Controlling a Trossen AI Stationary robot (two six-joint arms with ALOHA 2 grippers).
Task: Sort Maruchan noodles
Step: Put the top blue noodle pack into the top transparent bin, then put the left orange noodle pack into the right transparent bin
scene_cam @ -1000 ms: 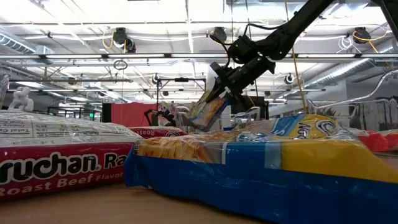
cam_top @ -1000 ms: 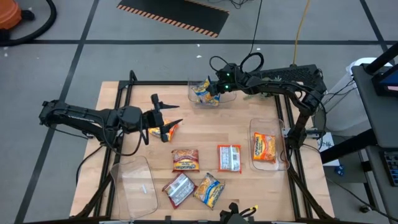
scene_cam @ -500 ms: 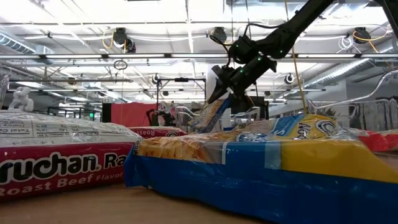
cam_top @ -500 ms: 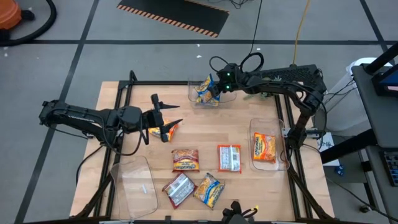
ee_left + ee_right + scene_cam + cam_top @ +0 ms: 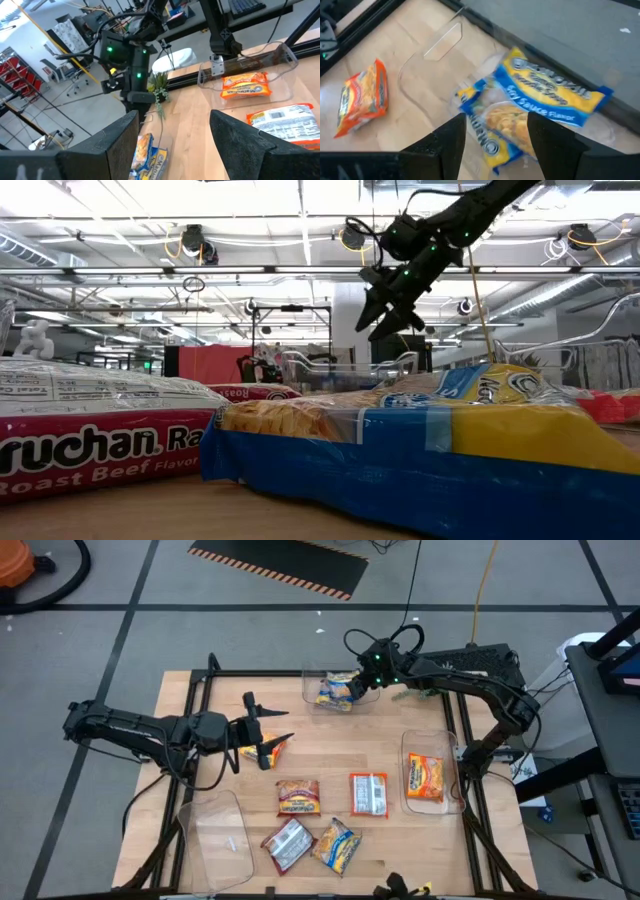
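The right claw [image 5: 366,677] hangs open and empty over the far-edge bin [image 5: 312,697]; it should lift straight clear of the blue-and-yellow packets [image 5: 335,692].

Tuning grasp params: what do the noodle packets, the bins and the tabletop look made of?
Blue-and-yellow packet: thin glossy plastic film, by its crinkles and glare. Orange packet: seemingly the same film, printed. Far bin: clear rigid plastic, probably; the wood shows through its wall. Right bin: same look. Tabletop: light wood or plywood with visible grain and a matte finish.
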